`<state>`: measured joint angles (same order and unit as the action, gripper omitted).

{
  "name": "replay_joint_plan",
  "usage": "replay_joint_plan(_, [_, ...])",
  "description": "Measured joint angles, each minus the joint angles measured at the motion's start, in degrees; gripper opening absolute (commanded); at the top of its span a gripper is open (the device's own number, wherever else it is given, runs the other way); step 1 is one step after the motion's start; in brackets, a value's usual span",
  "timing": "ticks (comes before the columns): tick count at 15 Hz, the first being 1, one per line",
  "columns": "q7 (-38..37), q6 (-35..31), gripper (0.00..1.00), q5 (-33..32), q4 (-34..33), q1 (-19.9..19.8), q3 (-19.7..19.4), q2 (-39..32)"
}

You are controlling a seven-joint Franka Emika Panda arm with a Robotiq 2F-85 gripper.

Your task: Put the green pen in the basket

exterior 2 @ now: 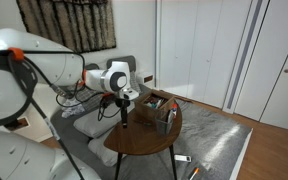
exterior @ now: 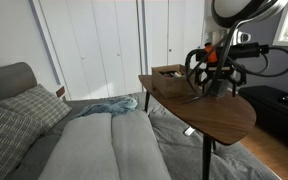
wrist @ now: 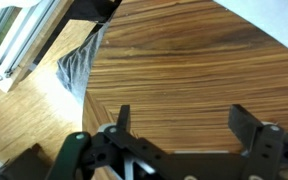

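My gripper [wrist: 182, 112] is open and empty, fingers pointing down just above the round wooden side table [wrist: 184, 60]. It shows in both exterior views [exterior: 216, 90] [exterior 2: 124, 118], over the middle of the tabletop. The low brown basket [exterior: 168, 72] stands at the table's far edge, apart from the gripper; it also shows in an exterior view [exterior 2: 154, 107]. I cannot make out the green pen in any view; nothing lies between the fingers in the wrist view.
The table [exterior: 209, 112] stands beside a grey sofa bed [exterior: 104, 150] with checked cushions [exterior: 29, 105] and a blue cloth [exterior: 109, 106]. Small objects lie on the floor by the table leg [exterior 2: 184, 160]. White wardrobe doors [exterior: 94, 45] stand behind.
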<state>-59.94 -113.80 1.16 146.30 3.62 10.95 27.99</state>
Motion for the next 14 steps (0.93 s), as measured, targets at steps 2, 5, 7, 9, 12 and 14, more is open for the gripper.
replay_joint_plan(2, [-1.93, 0.07, 1.0, 0.0, 1.18, -0.64, 0.0, 2.49])
replay_joint_plan(5, [-5.64, -0.23, 1.0, -0.02, 1.02, -1.7, 0.4, 2.23])
replay_joint_plan(7, [-10.08, -2.23, 1.0, -0.27, 0.25, -3.67, 0.54, 0.99])
replay_joint_plan(9, [-13.53, -4.38, 1.0, -0.97, -1.12, -5.46, 0.66, -1.28])
replay_joint_plan(12, [-17.69, -7.54, 0.93, -2.54, -3.72, -6.3, 0.91, -6.1])
replay_joint_plan(14, [-20.22, -9.77, 0.71, -4.14, -5.22, -6.29, 1.29, -9.28])
